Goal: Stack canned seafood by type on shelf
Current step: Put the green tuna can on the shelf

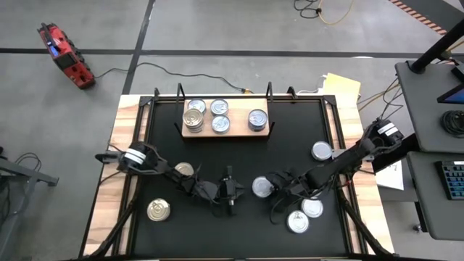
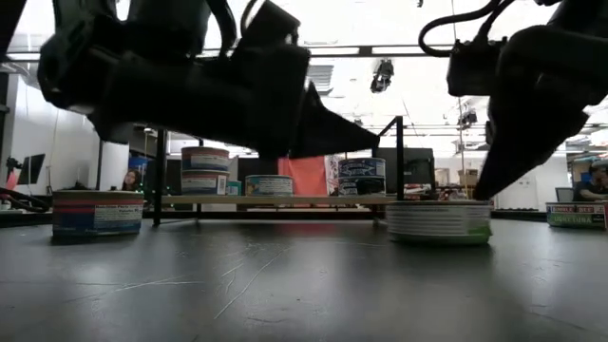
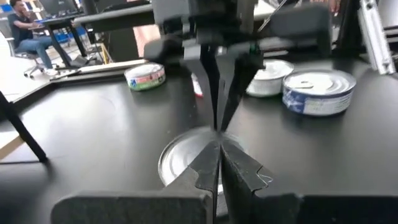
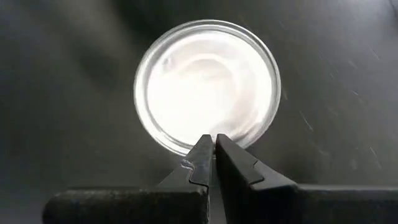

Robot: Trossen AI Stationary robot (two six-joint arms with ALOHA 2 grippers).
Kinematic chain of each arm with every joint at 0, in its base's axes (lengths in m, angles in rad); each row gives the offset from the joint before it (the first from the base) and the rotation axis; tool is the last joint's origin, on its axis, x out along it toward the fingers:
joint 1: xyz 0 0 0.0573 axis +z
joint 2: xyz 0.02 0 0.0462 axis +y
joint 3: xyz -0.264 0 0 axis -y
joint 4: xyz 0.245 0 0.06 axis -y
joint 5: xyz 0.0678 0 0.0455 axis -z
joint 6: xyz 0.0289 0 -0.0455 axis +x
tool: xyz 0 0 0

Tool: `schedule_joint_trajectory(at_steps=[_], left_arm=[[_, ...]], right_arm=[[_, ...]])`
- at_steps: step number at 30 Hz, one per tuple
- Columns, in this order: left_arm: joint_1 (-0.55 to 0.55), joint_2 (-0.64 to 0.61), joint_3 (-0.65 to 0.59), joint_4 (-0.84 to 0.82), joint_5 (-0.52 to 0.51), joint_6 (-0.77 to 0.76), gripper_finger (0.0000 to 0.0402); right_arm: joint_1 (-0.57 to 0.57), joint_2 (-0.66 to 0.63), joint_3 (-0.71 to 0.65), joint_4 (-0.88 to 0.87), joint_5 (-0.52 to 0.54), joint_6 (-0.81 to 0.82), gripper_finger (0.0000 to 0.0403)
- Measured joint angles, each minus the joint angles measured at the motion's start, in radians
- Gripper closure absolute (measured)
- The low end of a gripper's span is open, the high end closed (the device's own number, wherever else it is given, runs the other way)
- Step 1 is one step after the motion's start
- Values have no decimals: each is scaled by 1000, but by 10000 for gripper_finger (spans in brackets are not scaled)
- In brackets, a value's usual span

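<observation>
On the black table (image 1: 239,156), seen from above, the shelf (image 1: 225,133) lies toward twelve o'clock, a light wooden board that carries five groups of tins: a gold-topped stack (image 1: 193,119) at its nine o'clock end, a silver-topped tin behind it, two silver-topped tins (image 1: 220,107) near the middle, and one more silver tin (image 1: 257,119) at its three o'clock end. In the low view the stack at that end (image 2: 204,169) is two tins high. The other canned seafood is spread over the half of the table toward six o'clock. The left gripper (image 1: 230,194) is near the centre of this half, with its two fingers pressed together and holding nothing. A gold tin (image 1: 184,170) lies beside the left arm, and another gold tin (image 1: 158,210) is toward seven o'clock. The right gripper (image 4: 214,146) is also closed and empty; in its own wrist view the fingertips hang over the edge of a silver tin (image 4: 208,84). This same tin (image 1: 262,187) sits just at three o'clock of the left gripper. Two more silver tins (image 1: 304,215) lie close together toward five o'clock, and one silver tin (image 1: 322,151) is near the three o'clock edge.
</observation>
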Motion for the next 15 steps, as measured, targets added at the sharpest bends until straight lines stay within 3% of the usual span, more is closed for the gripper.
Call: schedule_joint_trajectory(at_steps=[5,15], left_arm=[[3,44,34,-12,1,3,401],[9,121,194,-179,7,55,401]], right_arm=[[1,-58,1,-134,-23,56,390],[1,-143,1,-166,-48,48,390]])
